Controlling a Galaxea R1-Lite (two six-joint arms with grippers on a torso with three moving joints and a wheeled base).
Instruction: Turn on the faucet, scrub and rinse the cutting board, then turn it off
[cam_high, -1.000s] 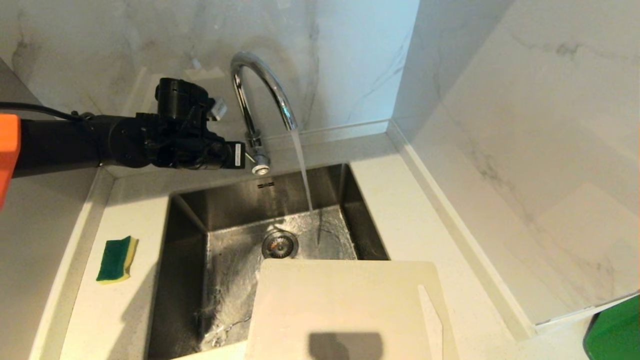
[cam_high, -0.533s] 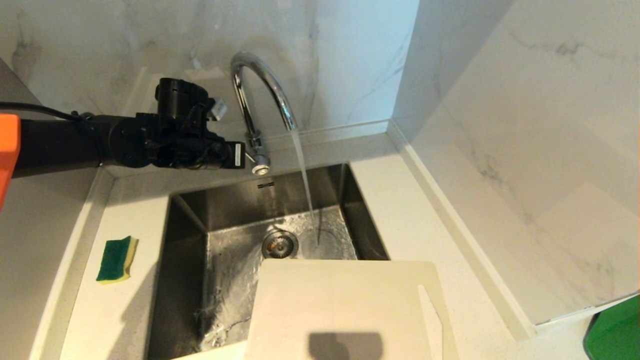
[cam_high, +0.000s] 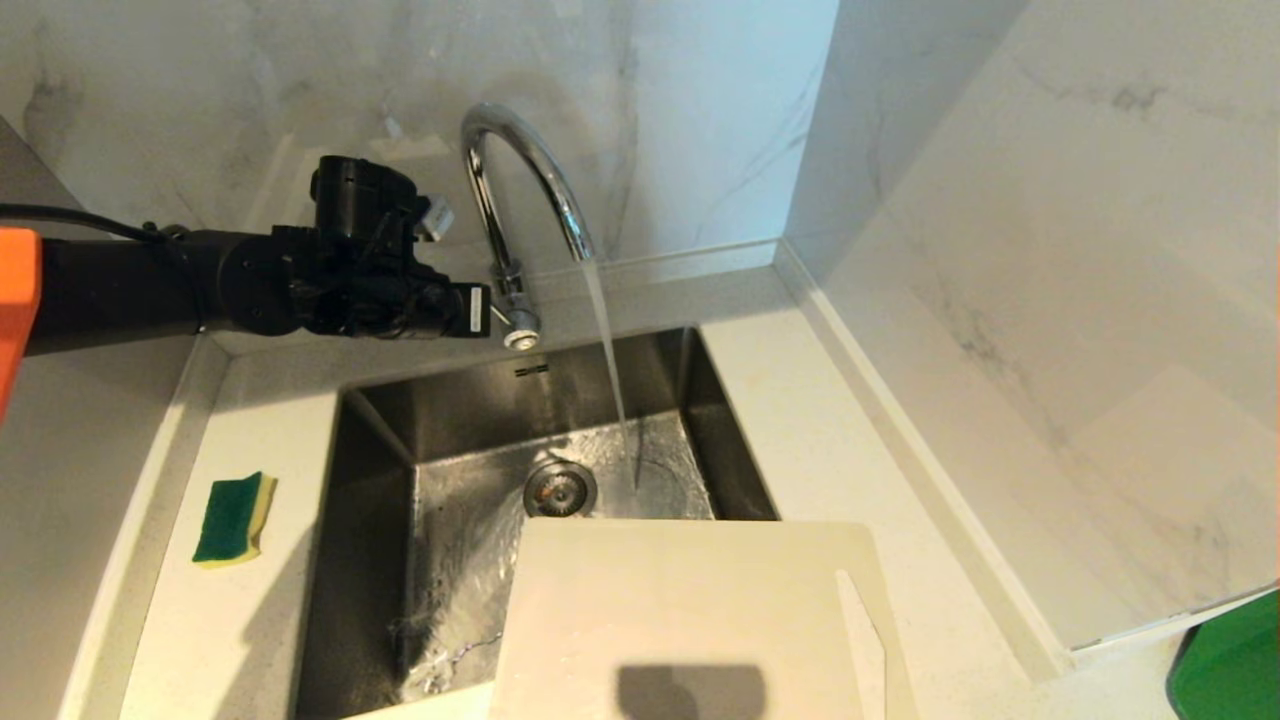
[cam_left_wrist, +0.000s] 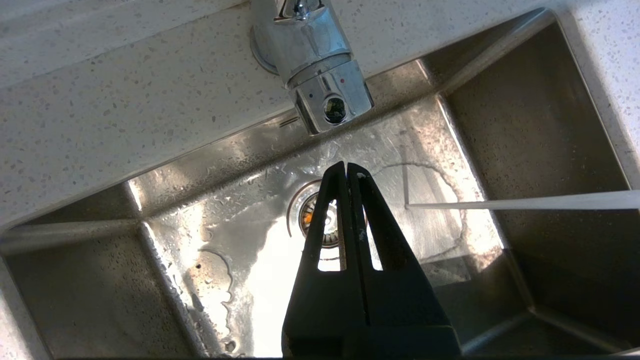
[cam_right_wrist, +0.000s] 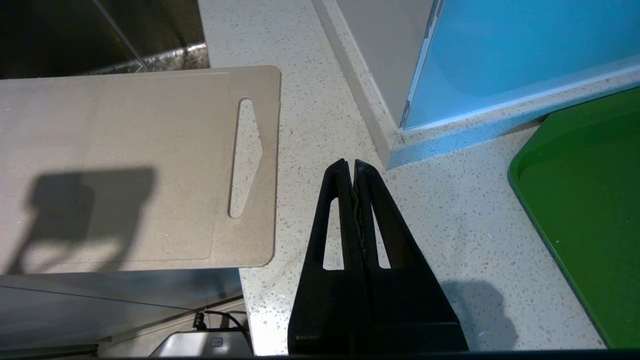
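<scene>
The chrome faucet (cam_high: 520, 180) arches over the steel sink (cam_high: 380, 560), and a thin stream of water (cam_high: 608, 340) runs from its spout into the basin. My left gripper (cam_high: 484, 312) slants downward beside the faucet's base, shut and empty. In the left wrist view its tips (cam_left_wrist: 347, 167) hang just short of the faucet's knob (cam_left_wrist: 327, 97). The cream cutting board (cam_high: 690, 620) lies flat across the sink's near right corner, dry. My right gripper (cam_right_wrist: 349, 165) hovers shut over the counter, right of the cutting board (cam_right_wrist: 125, 165) and its handle slot.
A green and yellow sponge (cam_high: 235, 518) lies on the counter left of the sink. A green tray (cam_high: 1225, 660) sits at the far right, near a marble wall corner (cam_high: 800, 250). The drain strainer (cam_high: 558, 490) is wet.
</scene>
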